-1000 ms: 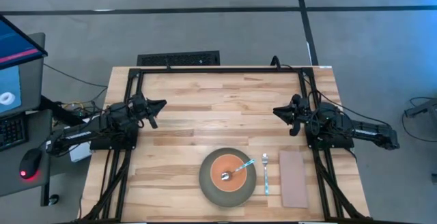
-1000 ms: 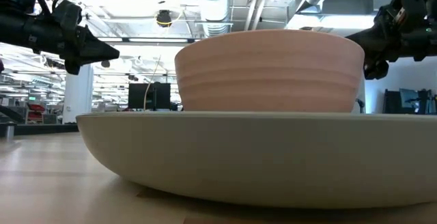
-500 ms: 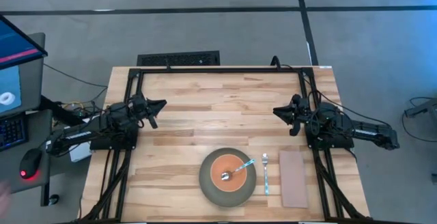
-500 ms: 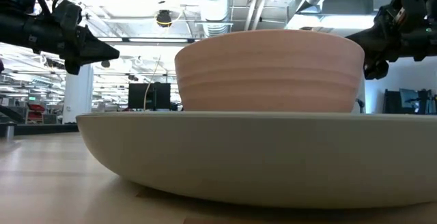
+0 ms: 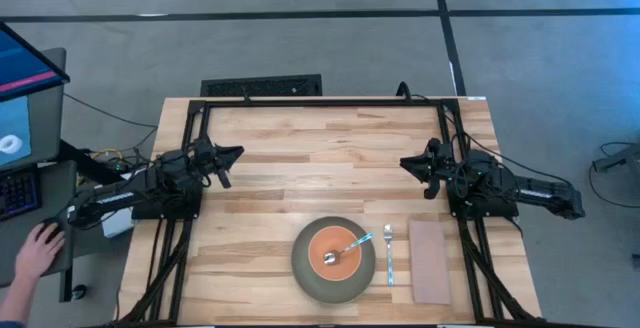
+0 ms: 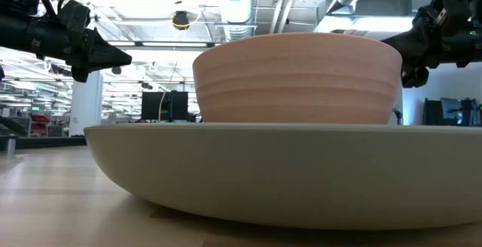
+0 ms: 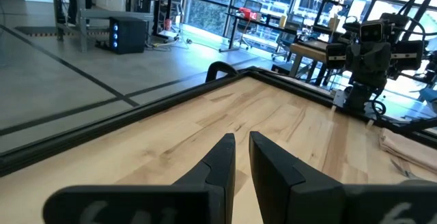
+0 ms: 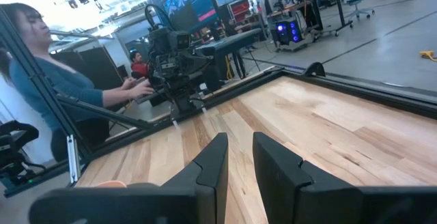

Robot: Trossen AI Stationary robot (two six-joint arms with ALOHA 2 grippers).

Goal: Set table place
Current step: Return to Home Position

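In the high view the grey-green plate (image 5: 303, 272) lies near the table's near edge, right of the middle. The orange bowl (image 5: 328, 259) stands on it, and the blue-handled spoon (image 5: 353, 246) rests inside the bowl with its handle over the rim. The silver fork (image 5: 388, 256) lies flat right of the plate, and the pinkish napkin (image 5: 430, 261) lies flat right of the fork. My left gripper (image 5: 238, 151) hovers shut at the table's left side. My right gripper (image 5: 403, 162) hovers part open at the right side. Both are far from the setting. The low view shows the plate (image 6: 286, 173) and bowl (image 6: 297, 77) up close.
A black metal frame (image 5: 320, 101) edges the wooden table (image 5: 320, 173), whose middle and far part is bare wood. A person's hand (image 5: 35, 250) lies beside the table's left, next to a monitor. The right wrist view shows a person (image 8: 41, 67) beyond the table.
Both arms and the whole setting have stayed where they were. A person's hand has come into the high view at the left of the table, onto the spot where a mouse lay.
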